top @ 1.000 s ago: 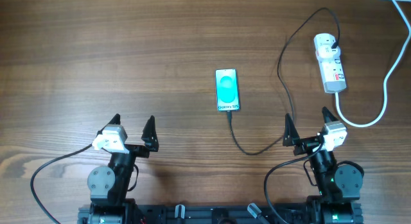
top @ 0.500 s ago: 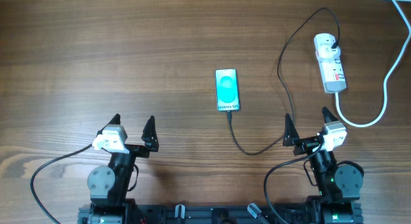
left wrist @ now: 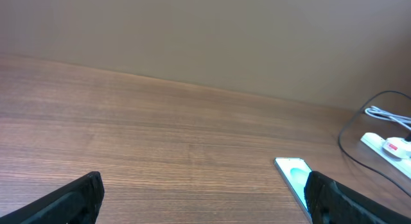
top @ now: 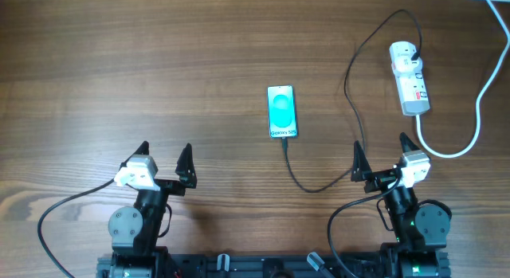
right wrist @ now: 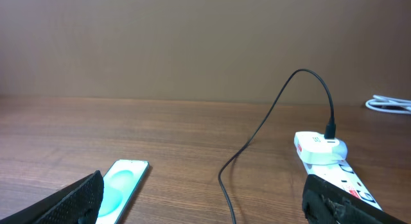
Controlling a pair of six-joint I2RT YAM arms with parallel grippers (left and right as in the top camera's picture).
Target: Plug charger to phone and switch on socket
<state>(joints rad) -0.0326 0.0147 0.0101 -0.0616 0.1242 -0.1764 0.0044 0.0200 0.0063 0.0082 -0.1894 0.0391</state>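
The phone (top: pixel 282 111) lies flat mid-table, teal screen up, white text band toward me. The charger (top: pixel 348 79), a thin black cable, runs from a plug head (top: pixel 406 52) in the white socket (top: pixel 409 81) at the right, loops round and ends at the phone's near edge; whether its tip is inserted I cannot tell. My left gripper (top: pixel 165 153) stands open near the front left, nothing between its fingers. My right gripper (top: pixel 380 146) is open at the front right, the cable passing just beside its left finger. The right wrist view shows the phone (right wrist: pixel 121 180), charger (right wrist: pixel 259 129) and socket (right wrist: pixel 347 183).
A thick white cord (top: pixel 480 111) curves from the socket's near end out to the far right corner. In the left wrist view the phone (left wrist: pixel 293 173) peeks out beside the right finger, with the socket (left wrist: pixel 384 146) farther right. Bare wooden tabletop (top: pixel 119 63) spreads across the left.
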